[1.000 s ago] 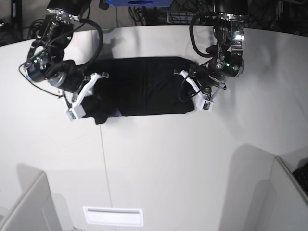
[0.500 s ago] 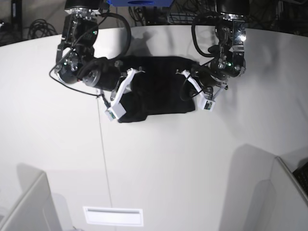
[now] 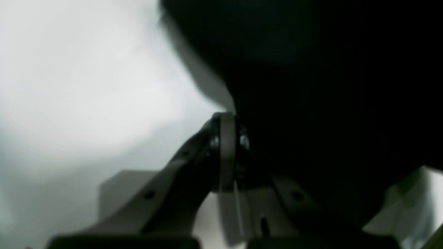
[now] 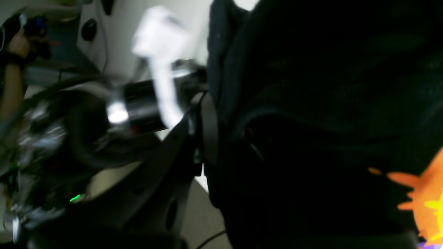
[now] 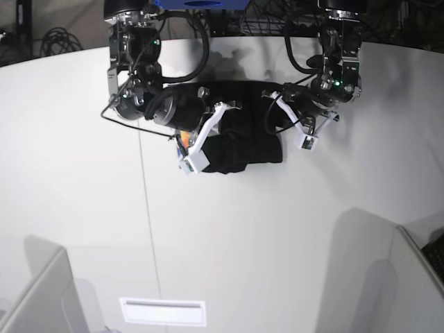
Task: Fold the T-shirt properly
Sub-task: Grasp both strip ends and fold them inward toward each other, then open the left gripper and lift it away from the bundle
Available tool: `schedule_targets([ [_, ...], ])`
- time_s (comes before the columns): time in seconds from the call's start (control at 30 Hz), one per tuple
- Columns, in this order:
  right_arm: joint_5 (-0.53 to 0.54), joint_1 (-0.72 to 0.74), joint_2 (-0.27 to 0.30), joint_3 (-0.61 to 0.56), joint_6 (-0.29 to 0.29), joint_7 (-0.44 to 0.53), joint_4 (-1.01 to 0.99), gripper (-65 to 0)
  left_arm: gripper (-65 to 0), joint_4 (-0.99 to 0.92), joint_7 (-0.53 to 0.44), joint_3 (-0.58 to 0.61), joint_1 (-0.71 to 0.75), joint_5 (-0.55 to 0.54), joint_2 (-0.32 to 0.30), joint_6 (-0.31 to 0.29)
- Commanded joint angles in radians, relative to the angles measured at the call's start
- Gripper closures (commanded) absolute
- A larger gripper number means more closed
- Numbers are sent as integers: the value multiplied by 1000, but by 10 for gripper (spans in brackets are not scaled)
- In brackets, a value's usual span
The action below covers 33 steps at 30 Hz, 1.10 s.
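The black T-shirt (image 5: pixel 244 144) lies bunched in a short stack at the back middle of the white table (image 5: pixel 229 229). My right gripper (image 5: pixel 207 135) is shut on a fold of it, lifted over the shirt's left part; a bit of the orange print (image 4: pixel 420 199) shows under the raised cloth. In the right wrist view the black cloth (image 4: pixel 311 121) fills the frame beside one finger (image 4: pixel 208 128). My left gripper (image 5: pixel 291 119) sits at the shirt's right edge, shut on nothing, above the cloth (image 3: pixel 328 103).
A thin seam (image 5: pixel 144 208) runs down the table. A white label (image 5: pixel 163 311) lies near the front edge. Grey dividers stand at the front left (image 5: pixel 38 298) and front right (image 5: pixel 416 277). Cables and a blue box (image 5: pixel 201 4) are behind the table.
My right gripper has carried the shirt's left end to the right over the rest, making the shirt shorter. My left gripper has shifted slightly up and right at the right edge.
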Motion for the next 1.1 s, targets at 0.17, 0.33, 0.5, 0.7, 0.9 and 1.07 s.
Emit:
schedule_targets([
  [0.17, 25, 15, -7, -5, 4, 69, -23, 0, 0, 36, -6, -42, 28, -17, -31, -2],
  [0.33, 25, 24, 11, -5, 4, 103, -48, 0, 0, 116, -6, -205, 108, -21, -27, -8],
  [0.5, 25, 27, 10, -5, 4, 104, -48, 0, 0, 200, -6, -370, 196, -22, -27, -52],
  [0.7, 25, 28, 8, -5, 2, 106, -48, 0, 0, 206, -6, -564, 235, -22, 16, -259],
  [0.9, 25, 36, 8, -5, -33, 106, -49, 0, 0, 205, -6, -653, 245, -22, 33, -324],
  [1.07, 25, 36, 8, -5, -35, 104, -49, 0, 0, 205, -5, -663, 245, -22, 33, -324],
])
